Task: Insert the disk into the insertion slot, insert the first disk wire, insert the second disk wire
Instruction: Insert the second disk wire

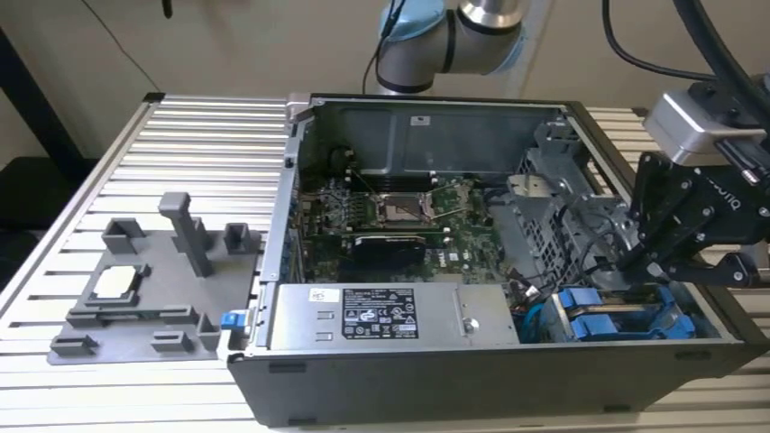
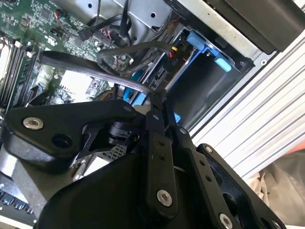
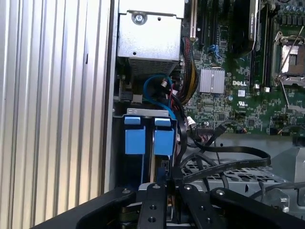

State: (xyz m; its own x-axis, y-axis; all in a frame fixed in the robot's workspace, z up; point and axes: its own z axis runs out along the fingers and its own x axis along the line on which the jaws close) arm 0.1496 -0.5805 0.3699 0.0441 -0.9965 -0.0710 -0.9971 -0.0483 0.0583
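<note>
Ribbed aluminium table (image 1: 180,135) before a beige wall (image 1: 241,36).

One open computer case (image 1: 398,397) sits on one ribbed metal table (image 1: 193,144). Inside the case are one green motherboard (image 1: 385,212), one silver labelled power-supply box (image 1: 385,317) and one grey sheet-metal drive cage (image 1: 565,207). Two blue plastic tabs (image 3: 135,136) (image 3: 164,137) stand side by side in the first wrist view; the same two blue fittings (image 1: 578,299) (image 1: 598,327) show in the exterior view. One grey fixture plate (image 1: 151,289) lies on the table at the exterior view's left, carrying several raised blocks. One robot arm (image 1: 452,41) carries one black gripper (image 1: 650,263). One small blue clip (image 1: 230,319) sits at the case's edge.
</note>
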